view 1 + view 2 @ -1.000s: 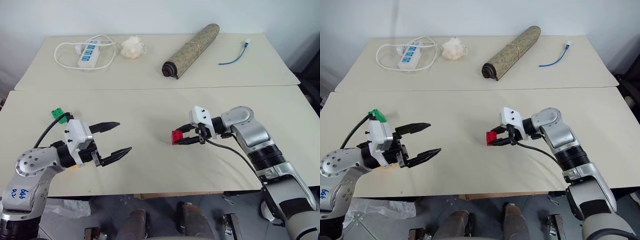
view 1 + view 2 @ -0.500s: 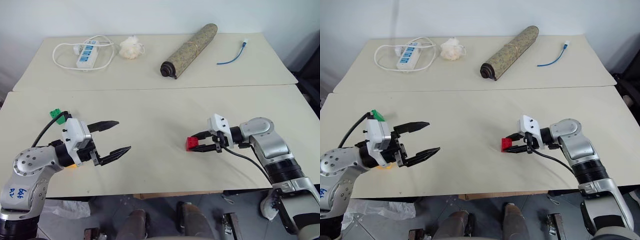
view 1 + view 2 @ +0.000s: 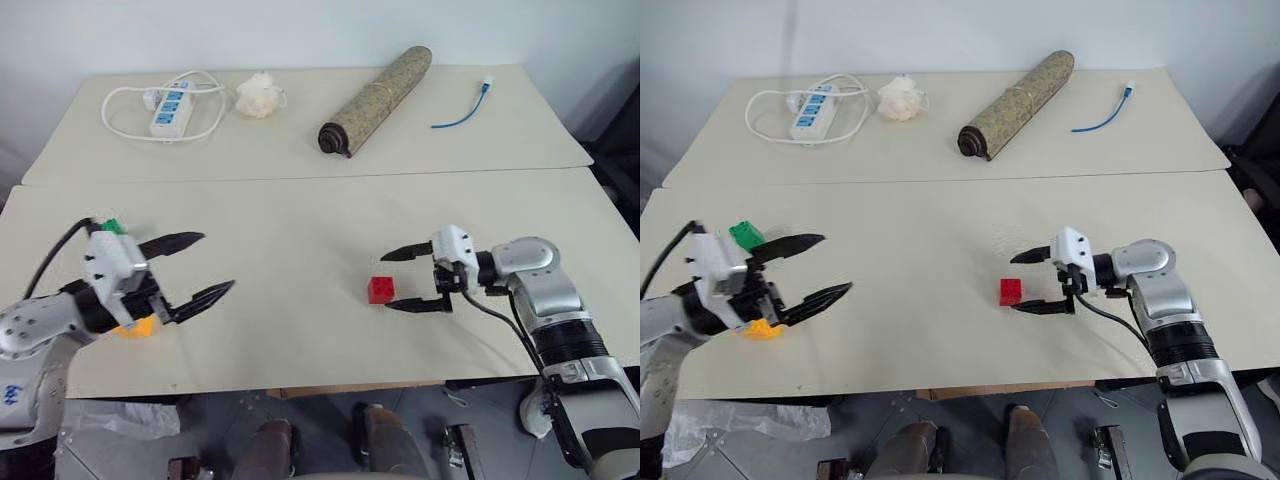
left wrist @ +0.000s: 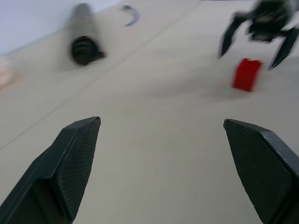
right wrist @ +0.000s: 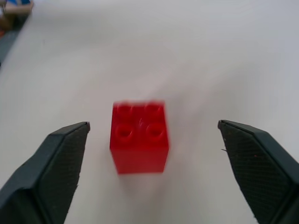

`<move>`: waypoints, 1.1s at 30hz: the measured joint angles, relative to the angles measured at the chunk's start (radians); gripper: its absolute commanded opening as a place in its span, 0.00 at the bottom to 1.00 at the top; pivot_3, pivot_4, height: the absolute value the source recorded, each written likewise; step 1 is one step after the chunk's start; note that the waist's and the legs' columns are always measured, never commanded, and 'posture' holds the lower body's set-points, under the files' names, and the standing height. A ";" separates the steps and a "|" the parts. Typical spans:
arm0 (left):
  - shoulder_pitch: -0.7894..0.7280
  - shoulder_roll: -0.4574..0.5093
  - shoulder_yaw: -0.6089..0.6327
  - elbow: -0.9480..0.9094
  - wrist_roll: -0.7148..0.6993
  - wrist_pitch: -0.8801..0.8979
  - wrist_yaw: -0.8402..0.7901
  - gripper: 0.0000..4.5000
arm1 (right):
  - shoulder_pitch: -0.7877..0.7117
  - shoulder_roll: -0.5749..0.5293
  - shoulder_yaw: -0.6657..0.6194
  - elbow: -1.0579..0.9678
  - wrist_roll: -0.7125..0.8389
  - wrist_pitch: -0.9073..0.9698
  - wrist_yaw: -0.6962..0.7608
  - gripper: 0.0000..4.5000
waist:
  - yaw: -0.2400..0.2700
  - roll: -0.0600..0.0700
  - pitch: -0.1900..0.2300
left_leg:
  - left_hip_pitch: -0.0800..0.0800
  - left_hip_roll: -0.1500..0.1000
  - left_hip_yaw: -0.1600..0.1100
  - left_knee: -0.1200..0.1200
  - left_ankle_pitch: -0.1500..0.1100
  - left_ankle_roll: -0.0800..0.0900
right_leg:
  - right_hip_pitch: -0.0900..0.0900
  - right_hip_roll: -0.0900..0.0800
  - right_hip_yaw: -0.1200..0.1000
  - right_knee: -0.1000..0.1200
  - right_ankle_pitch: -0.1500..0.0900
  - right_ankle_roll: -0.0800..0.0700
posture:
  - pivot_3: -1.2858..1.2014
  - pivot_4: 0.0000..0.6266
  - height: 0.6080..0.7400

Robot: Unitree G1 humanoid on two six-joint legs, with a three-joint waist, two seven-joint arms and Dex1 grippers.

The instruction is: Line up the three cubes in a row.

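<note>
The red cube rests on the near table, right of centre, studs up. My right gripper is open around it, one fingertip on each side, touching neither face. My left gripper is open and empty at the table's left, pointing toward the middle. The green cube lies just behind the left hand. The yellow-orange cube peeks out from under that hand, partly hidden.
On the far table lie a white power strip with its cable, a white fluffy ball, a rolled mat and a short blue cable. A seam separates the two tables.
The right gripper carried the red cube to the right, set it down and opened, letting it go. The left gripper moved left, staying open.
</note>
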 measured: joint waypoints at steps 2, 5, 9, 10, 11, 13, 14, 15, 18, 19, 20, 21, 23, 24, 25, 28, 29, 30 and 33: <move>0.066 -0.027 0.121 0.036 -0.010 -0.025 0.027 1.00 | 0.013 0.007 -0.030 -0.043 0.061 0.010 0.016 0.99 | -0.003 0.000 0.000 | 0.000 0.001 0.000 0.000 0.000 0.000 | 0.000 0.000 0.000 0.000 0.000 0.000 | 0.52 0.24 1.00; 0.170 -0.081 0.281 0.093 -0.015 -0.069 0.061 1.00 | 0.069 0.060 -0.081 -0.107 0.140 -0.014 0.018 0.99 | -0.006 0.000 0.000 | 0.000 0.001 -0.001 0.000 -0.001 -0.001 | 0.001 0.000 0.000 -0.001 0.000 -0.001 | 0.52 0.24 1.00; 0.306 -0.188 0.454 0.202 -0.024 -0.136 0.112 1.00 | 0.133 0.120 -0.082 -0.194 0.193 -0.010 -0.004 0.99 | -0.008 0.000 0.000 | 0.001 0.000 0.000 0.000 -0.001 0.000 | 0.002 -0.001 0.000 -0.001 0.000 -0.001 | 0.52 0.24 1.00; 0.332 -0.216 0.480 0.226 -0.026 -0.153 0.126 1.00 | 0.136 0.133 -0.088 -0.211 0.206 -0.007 -0.018 0.99 | -0.008 0.000 0.000 | 0.001 0.000 0.000 0.000 -0.001 0.000 | 0.002 -0.001 0.001 -0.002 0.000 -0.001 | 0.52 0.24 1.00; 0.360 -0.254 0.506 0.255 -0.026 -0.178 0.145 1.00 | 0.137 0.151 -0.097 -0.229 0.220 -0.009 -0.036 0.99 | -0.008 -0.001 0.000 | 0.002 0.000 0.000 0.000 -0.001 0.000 | 0.003 -0.001 0.002 -0.005 0.000 -0.001 | 0.52 0.24 1.00; 0.403 -0.317 0.531 0.320 -0.022 -0.223 0.181 1.00 | 0.138 0.168 -0.115 -0.247 0.228 -0.013 -0.060 0.99 | -0.008 -0.001 -0.001 | 0.003 0.001 -0.001 0.000 -0.002 0.000 | 0.004 -0.001 0.003 -0.006 0.000 -0.001 | 0.52 0.24 1.00; 0.419 -0.339 0.535 0.343 -0.018 -0.241 0.195 1.00 | 0.138 0.169 -0.120 -0.246 0.227 -0.020 -0.063 0.99 | -0.004 -0.002 -0.001 | 0.003 0.001 -0.001 0.000 -0.002 0.000 | 0.004 -0.001 0.004 -0.006 0.000 -0.001 | 0.52 0.24 1.00; 0.437 -0.366 0.538 0.354 -0.017 -0.258 0.207 1.00 | 0.140 0.169 -0.122 -0.246 0.223 -0.041 -0.059 0.99 | 0.001 -0.004 -0.002 | 0.003 0.001 -0.001 0.000 -0.002 0.000 | 0.005 -0.002 0.006 -0.006 0.000 -0.001 | 0.52 0.24 1.00; 0.455 -0.442 0.525 0.336 -0.026 -0.288 0.244 1.00 | 0.150 0.169 -0.123 -0.244 0.217 -0.083 -0.050 0.99 | 0.018 -0.006 -0.003 | 0.005 0.000 -0.003 0.000 -0.003 0.002 | 0.009 -0.003 0.005 -0.008 -0.001 -0.001 | 0.52 0.24 1.00; 0.452 -0.461 0.509 0.311 -0.037 -0.290 0.264 1.00 | 0.154 0.168 -0.123 -0.242 0.213 -0.096 -0.046 0.99 | 0.021 -0.006 -0.003 | 0.006 0.000 -0.005 0.000 -0.003 0.002 | 0.011 -0.004 0.004 -0.009 -0.001 -0.001 | 0.52 0.24 1.00; 0.446 -0.474 0.489 0.280 -0.049 -0.287 0.279 1.00 | 0.156 0.168 -0.123 -0.241 0.211 -0.103 -0.042 0.99 | 0.024 -0.006 -0.004 | 0.007 0.000 -0.006 0.000 -0.003 0.002 | 0.013 -0.004 0.003 -0.010 -0.001 -0.001 | 0.52 0.24 1.00; 0.445 -0.480 0.459 0.244 -0.052 -0.283 0.286 1.00 | 0.159 0.167 -0.123 -0.240 0.210 -0.108 -0.038 0.99 | 0.026 -0.006 -0.004 | 0.008 0.000 -0.006 0.000 -0.003 0.002 | 0.014 -0.004 0.003 -0.010 -0.001 -0.001 | 0.52 0.24 1.00; 0.426 -0.479 0.379 0.164 -0.046 -0.272 0.308 1.00 | 0.161 0.160 -0.123 -0.240 0.211 -0.116 -0.030 0.99 | 0.026 -0.006 -0.004 | 0.008 0.000 -0.006 0.000 -0.003 0.001 | 0.015 -0.004 0.003 -0.010 -0.001 -0.001 | 0.52 0.24 1.00; 0.392 -0.479 0.355 0.128 -0.048 -0.257 0.344 1.00 | 0.165 0.146 -0.121 -0.240 0.210 -0.113 -0.020 0.99 | 0.027 -0.006 -0.004 | 0.008 0.000 -0.007 0.000 -0.003 0.001 | 0.015 -0.004 0.002 -0.010 -0.001 -0.001 | 0.52 0.24 1.00; 0.360 -0.476 0.342 0.105 -0.049 -0.247 0.379 1.00 | 0.167 0.137 -0.120 -0.241 0.210 -0.112 -0.010 0.99 | 0.027 -0.006 -0.004 | 0.008 0.000 -0.008 0.000 -0.003 0.001 | 0.014 -0.003 0.002 -0.010 -0.001 -0.001 | 0.52 0.24 1.00; 0.211 -0.433 0.252 0.002 0.106 -0.187 0.591 1.00 | 0.196 0.091 -0.100 -0.247 0.202 -0.097 0.015 0.99 | 0.030 -0.007 -0.004 | 0.008 0.000 -0.009 0.000 -0.003 0.000 | 0.014 -0.002 0.001 -0.009 -0.001 -0.001 | 0.52 0.24 1.00; 0.161 -0.419 0.221 -0.027 0.149 -0.156 0.648 1.00 | 0.198 0.086 -0.088 -0.249 0.199 -0.089 0.016 0.99 | 0.030 -0.007 -0.004 | 0.008 -0.001 -0.009 0.000 -0.003 0.000 | 0.014 -0.002 0.001 -0.008 -0.001 -0.001 | 0.52 0.24 1.00; 0.084 -0.417 0.191 -0.053 0.175 -0.103 0.724 1.00 | 0.201 0.081 -0.078 -0.251 0.198 -0.075 0.015 0.99 | 0.030 -0.006 -0.004 | 0.008 -0.001 -0.009 0.000 -0.003 0.000 | 0.014 -0.002 0.001 -0.007 0.000 -0.001 | 0.52 0.24 1.00; -0.160 -0.413 0.108 -0.063 0.190 0.103 0.910 1.00 | 0.200 0.079 -0.068 -0.267 0.199 -0.043 0.013 0.99 | 0.033 -0.007 -0.004 | 0.007 -0.001 -0.009 0.001 -0.002 -0.001 | 0.014 -0.001 0.000 -0.003 0.000 -0.001 | 0.52 0.24 1.00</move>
